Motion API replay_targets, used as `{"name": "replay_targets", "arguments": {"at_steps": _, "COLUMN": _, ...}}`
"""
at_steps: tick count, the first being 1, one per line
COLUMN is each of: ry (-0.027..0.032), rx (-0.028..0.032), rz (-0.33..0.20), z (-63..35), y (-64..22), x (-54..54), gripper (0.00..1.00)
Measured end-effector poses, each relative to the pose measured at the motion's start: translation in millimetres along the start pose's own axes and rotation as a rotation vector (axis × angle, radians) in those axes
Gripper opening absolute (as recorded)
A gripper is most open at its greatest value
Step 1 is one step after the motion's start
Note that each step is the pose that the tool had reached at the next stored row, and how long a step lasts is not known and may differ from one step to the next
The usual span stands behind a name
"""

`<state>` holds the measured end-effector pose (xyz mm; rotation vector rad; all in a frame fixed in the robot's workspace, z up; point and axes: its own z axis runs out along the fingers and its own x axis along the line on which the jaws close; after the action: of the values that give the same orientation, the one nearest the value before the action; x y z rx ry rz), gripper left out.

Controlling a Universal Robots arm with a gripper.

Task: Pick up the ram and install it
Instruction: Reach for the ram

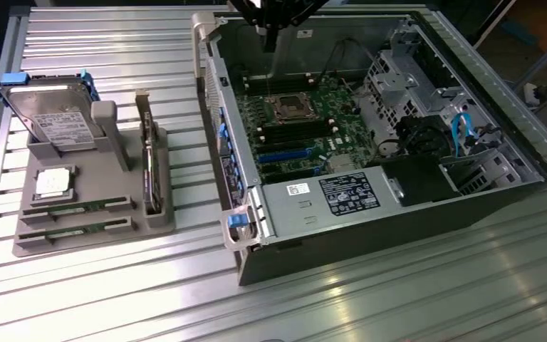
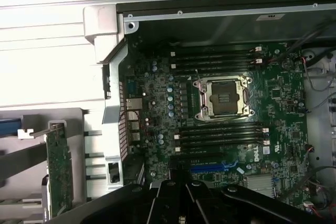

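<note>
gripper: your gripper [image 1: 270,47] hangs with its jaws pressed together, gripping nothing, over the far end of the open computer case [image 1: 369,246].
beneath it: the motherboard [image 1: 298,139], with the cpu socket [image 2: 221,97] between rows of dark memory slots [image 2: 218,132].
ram: two green ram sticks [image 1: 76,209] lie flat, side by side, along the grey holder's [image 1: 150,222] edge nearest the exterior camera, well apart from your gripper.
holder: it sits on the worktop [image 1: 350,306] near its edge at the exterior view's left, beside the case.
also on the holder: a hard drive [image 1: 55,117] at the far end, a silver cpu chip [image 1: 53,182] mid-way, and an expansion card [image 1: 148,167] standing on edge on the side toward the case.
</note>
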<state>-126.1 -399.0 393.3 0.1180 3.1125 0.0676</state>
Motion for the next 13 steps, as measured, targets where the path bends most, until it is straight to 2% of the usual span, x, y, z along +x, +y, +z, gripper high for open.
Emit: {"name": "replay_targets", "arguments": {"at_steps": 13, "ry": -0.0001, "rx": -0.0001, "rz": 0.000, "z": -0.8, "y": -2.2, "x": 28.8, "gripper": 0.11}}
